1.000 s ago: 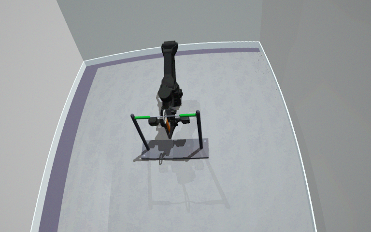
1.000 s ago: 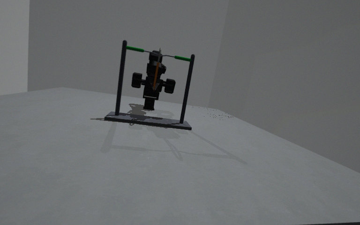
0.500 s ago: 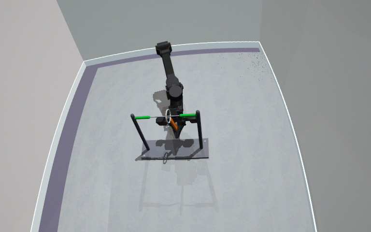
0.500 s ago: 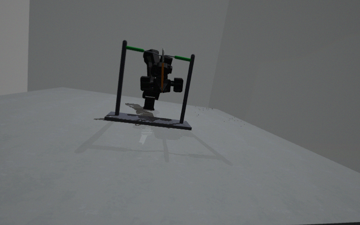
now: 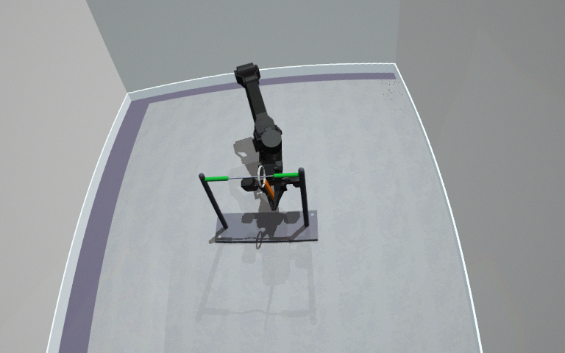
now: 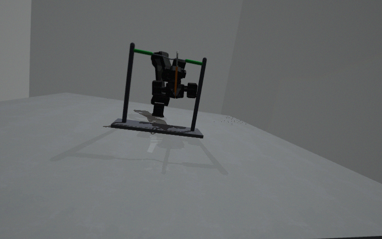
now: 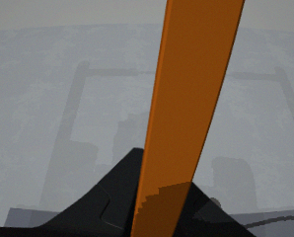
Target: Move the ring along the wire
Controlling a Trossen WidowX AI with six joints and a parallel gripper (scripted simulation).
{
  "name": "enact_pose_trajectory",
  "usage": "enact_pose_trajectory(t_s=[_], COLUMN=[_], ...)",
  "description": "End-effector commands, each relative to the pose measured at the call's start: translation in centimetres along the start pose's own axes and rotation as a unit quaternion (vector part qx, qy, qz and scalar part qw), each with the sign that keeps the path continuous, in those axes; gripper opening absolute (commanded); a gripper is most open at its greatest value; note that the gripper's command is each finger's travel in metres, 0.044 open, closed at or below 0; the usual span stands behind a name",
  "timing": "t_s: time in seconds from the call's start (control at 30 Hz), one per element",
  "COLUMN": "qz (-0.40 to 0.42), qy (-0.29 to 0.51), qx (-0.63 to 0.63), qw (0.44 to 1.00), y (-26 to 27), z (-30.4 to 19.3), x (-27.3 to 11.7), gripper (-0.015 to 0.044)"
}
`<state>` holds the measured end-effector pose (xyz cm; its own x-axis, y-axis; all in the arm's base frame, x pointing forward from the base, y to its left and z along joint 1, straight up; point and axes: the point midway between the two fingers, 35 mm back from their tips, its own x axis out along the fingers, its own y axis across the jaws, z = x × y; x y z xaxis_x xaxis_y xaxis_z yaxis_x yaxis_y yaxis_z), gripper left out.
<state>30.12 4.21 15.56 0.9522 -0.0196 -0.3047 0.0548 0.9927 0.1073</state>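
The ring [image 5: 261,176] encircles the thin grey wire [image 5: 243,177] just short of the green section [image 5: 286,175] beside the right-hand post [image 5: 303,196] as the top view presents it; whether ring and wire touch cannot be told. The orange handle [image 5: 268,188] slopes down from the ring and is clamped near its lower end between the nearly closed fingers of the gripper [image 5: 274,205], as the wrist view confirms. The other green section [image 5: 215,178] adjoins the left-hand post [image 5: 212,200]. Both posts stand on a dark base plate [image 5: 310,227] on the grey floor [image 5: 364,262]. The black arm [image 5: 257,104] reaches in from behind the wire.
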Motion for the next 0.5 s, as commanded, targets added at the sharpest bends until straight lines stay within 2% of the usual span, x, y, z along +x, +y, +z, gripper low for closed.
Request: enact_pose_trajectory(t_s=[0.0,0.47], qz=[0.005,0.023], qy=[0.000,0.000], qx=[-0.013,-0.050], qw=[1.000,0.998], y=[0.08,0.67], z=[-0.06,-0.16], x=[0.03,0.03], gripper=[-0.0150,-0.0150])
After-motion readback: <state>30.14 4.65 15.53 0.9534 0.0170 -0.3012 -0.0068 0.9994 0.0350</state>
